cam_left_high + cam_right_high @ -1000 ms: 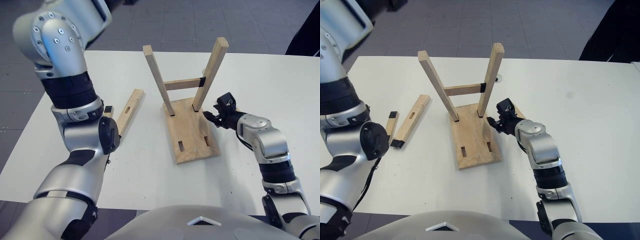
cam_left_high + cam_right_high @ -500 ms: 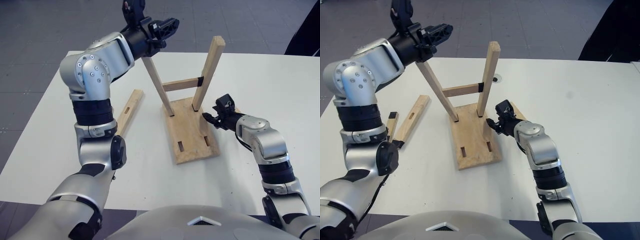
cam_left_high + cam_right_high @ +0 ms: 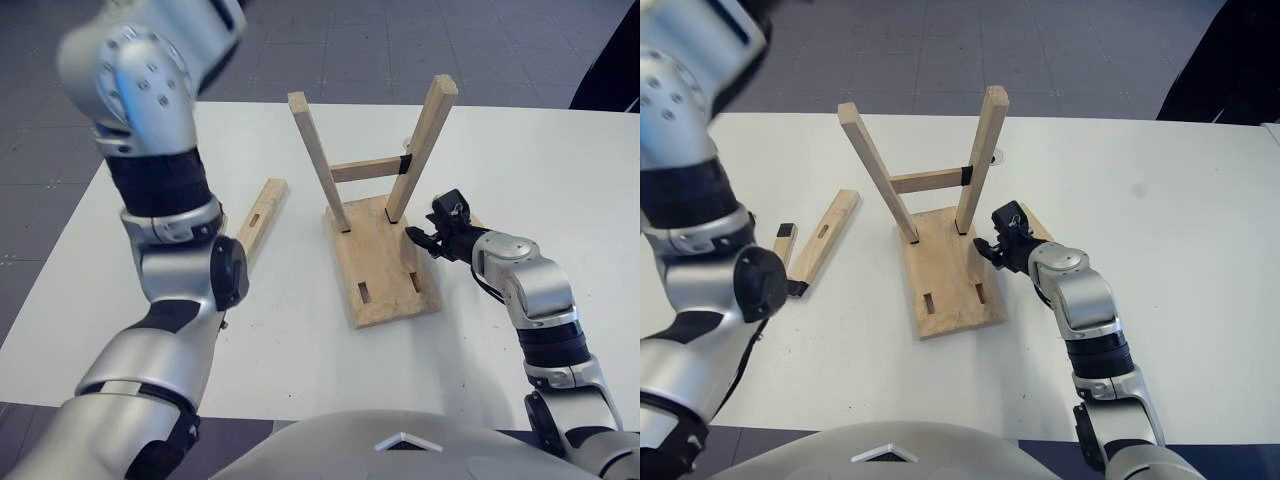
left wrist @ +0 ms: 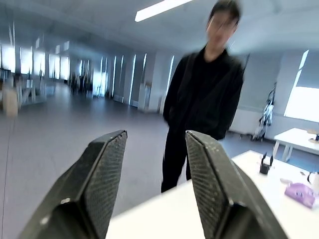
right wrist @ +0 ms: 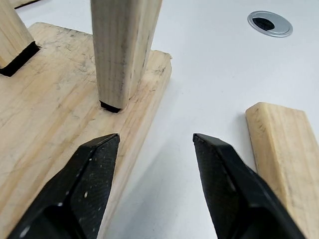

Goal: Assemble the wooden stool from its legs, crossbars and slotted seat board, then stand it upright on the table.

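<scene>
On the bench (image 3: 560, 180) | seat board (image 3: 378, 270) flat, two legs (image 3: 318, 160) and crossbar (image 3: 365, 168) slotted in: half-built | loose leg (image 3: 258, 218) lies left of it | right end effector (image 5: 155, 144) released beside board's edge; left end effector (image 4: 155, 139) released, held high | next, likely: fetch loose leg, align with free slot

Seat board (image 3: 385, 270) lies flat, two legs (image 3: 318, 160) and crossbar (image 3: 365, 168) standing in it, spare leg (image 3: 260, 215) alongside.
</scene>
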